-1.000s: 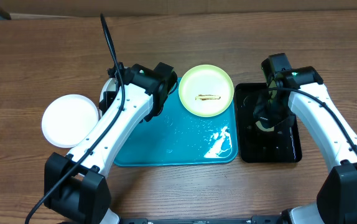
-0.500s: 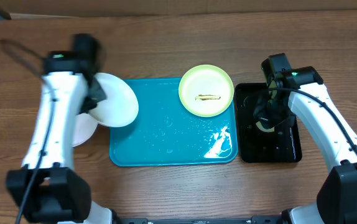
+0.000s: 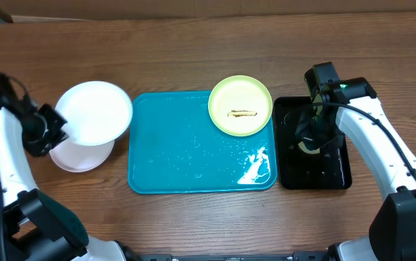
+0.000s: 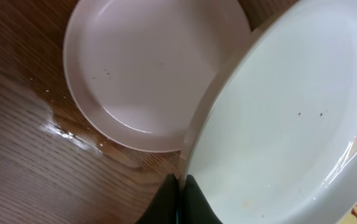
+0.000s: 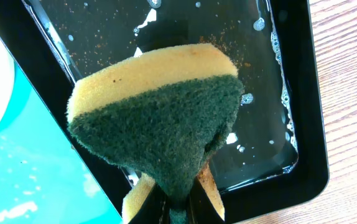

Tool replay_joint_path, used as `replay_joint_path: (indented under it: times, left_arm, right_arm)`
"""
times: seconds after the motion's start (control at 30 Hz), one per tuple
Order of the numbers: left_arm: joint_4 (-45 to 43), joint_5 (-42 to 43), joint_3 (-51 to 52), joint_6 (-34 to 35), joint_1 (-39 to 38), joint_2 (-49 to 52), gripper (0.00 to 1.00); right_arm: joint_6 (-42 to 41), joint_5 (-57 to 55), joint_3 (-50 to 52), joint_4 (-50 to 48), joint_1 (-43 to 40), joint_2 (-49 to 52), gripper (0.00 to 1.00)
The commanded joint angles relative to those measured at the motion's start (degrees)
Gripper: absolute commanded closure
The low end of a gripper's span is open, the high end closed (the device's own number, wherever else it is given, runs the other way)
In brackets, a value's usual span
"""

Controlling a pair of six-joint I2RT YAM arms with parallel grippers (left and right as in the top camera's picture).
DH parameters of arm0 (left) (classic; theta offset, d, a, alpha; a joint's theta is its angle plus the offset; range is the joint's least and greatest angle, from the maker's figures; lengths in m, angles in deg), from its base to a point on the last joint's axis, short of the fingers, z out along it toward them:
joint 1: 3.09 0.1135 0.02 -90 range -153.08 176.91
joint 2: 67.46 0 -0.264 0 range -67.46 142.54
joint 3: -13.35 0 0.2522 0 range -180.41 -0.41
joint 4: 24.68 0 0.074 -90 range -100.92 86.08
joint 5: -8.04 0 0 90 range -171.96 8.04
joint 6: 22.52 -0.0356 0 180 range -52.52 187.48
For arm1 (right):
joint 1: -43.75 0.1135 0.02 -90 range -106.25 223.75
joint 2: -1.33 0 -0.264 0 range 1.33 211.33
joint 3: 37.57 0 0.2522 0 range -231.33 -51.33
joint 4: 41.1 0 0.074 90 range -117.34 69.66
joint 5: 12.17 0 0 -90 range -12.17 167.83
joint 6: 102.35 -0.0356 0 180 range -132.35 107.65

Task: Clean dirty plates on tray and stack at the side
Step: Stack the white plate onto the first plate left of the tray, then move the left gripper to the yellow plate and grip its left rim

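Note:
The teal-blue tray [image 3: 186, 163] lies mid-table with a pale yellow-green plate [image 3: 240, 105] with a brown smear on its far right corner. My left gripper [image 3: 52, 134] is shut on the rim of a white plate [image 3: 96, 110], holding it over a second white plate [image 3: 77, 156] that rests on the table left of the tray. In the left wrist view the held plate [image 4: 290, 118] overlaps the lower plate [image 4: 141, 68]; the jaws [image 4: 180, 193] pinch its edge. My right gripper [image 5: 181, 202] is shut on a yellow-and-green sponge [image 5: 160, 118] above the black tray [image 3: 313, 145].
The black tray [image 5: 278, 93] is wet with foam specks and stands right of the teal tray. A wet patch [image 3: 255, 167] shines on the teal tray's near right. Water drops [image 4: 66, 130] lie on the wood beside the lower plate.
My left arm has swung left, carrying the white plate off the teal tray to above the other white plate at the side. The right arm has not moved.

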Motion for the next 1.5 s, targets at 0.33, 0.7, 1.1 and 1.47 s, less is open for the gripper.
replay_joint_path:
  times: [0.33, 0.7, 1.1, 1.47]
  left_arm:
    - [-13.03, -5.77, 11.69, 0.26, 8.57, -1.77, 0.96]
    - [-11.50, -3.37, 11.74, 0.22, 8.50, -1.77, 0.53]
    - [-12.00, 13.70, 11.41, -7.41, -8.83, -12.04, 0.52]
    - [-29.09, 8.66, 11.41, -11.43, -39.58, -12.02, 0.09]
  right_arm:
    - [0.24, -0.57, -0.28, 0.33, 0.04, -1.18, 0.96]
    - [0.24, -0.57, -0.28, 0.35, 0.04, -1.18, 0.96]
    - [0.24, -0.59, -0.28, 0.72, 0.04, -1.18, 0.96]
    - [0.26, -0.57, -0.28, 0.83, 0.04, -1.18, 0.96]
